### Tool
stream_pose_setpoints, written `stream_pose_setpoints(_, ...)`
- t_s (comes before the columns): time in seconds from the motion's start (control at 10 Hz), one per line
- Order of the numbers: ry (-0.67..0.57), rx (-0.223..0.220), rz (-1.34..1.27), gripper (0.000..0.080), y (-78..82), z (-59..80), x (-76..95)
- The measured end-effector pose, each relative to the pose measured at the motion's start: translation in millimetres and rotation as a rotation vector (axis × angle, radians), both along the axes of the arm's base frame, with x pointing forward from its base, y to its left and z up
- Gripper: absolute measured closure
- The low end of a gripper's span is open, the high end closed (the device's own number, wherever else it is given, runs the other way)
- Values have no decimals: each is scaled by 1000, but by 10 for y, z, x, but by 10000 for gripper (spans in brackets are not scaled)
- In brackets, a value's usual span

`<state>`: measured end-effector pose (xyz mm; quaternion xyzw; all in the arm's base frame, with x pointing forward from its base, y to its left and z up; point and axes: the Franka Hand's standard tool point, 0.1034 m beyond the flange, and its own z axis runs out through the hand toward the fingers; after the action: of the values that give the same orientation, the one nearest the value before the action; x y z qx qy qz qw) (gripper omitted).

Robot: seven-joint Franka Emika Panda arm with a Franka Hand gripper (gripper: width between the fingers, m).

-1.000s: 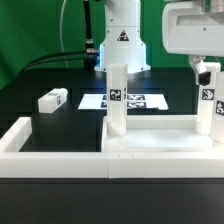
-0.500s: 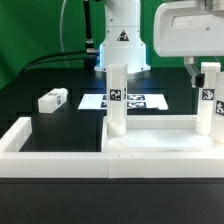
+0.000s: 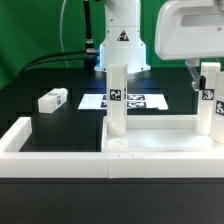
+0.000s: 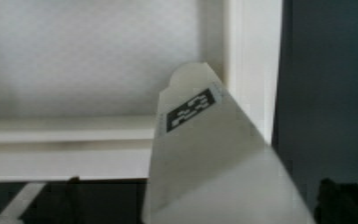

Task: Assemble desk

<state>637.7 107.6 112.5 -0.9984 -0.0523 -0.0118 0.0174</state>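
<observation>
The white desk tabletop (image 3: 160,140) lies at the front right against the border wall. One white tagged leg (image 3: 116,100) stands upright at its far-left corner. A second leg (image 3: 208,105) stands at its right corner. My gripper (image 3: 203,70) is over the top of that second leg, its fingers on either side of it and apart from its faces. In the wrist view the leg (image 4: 202,150) rises between the dark fingers (image 4: 34,203), with the tabletop (image 4: 87,60) below. A third leg (image 3: 52,99) lies loose on the table at the exterior view's left.
The marker board (image 3: 140,101) lies flat behind the tabletop. The long low white border wall (image 3: 50,145) runs along the front and up the exterior view's left. The robot base (image 3: 122,40) stands at the back. The table surface is black.
My gripper's body has turned in place above the right leg. The legs and tabletop have not moved.
</observation>
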Motion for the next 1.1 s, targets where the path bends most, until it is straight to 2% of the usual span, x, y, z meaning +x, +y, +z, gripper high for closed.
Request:
stream_pose_setpoints(0.3,-6,-2,187,150,36,-17,-21)
stream_pose_setpoints(0.6,-19,-22,350,150,54,-6,-2)
stream_pose_setpoints(0.9,-19,-22,339,512,43,-10,-1)
stream_pose_setpoints(1.1,-18,-22,313,512,41,-11,-1)
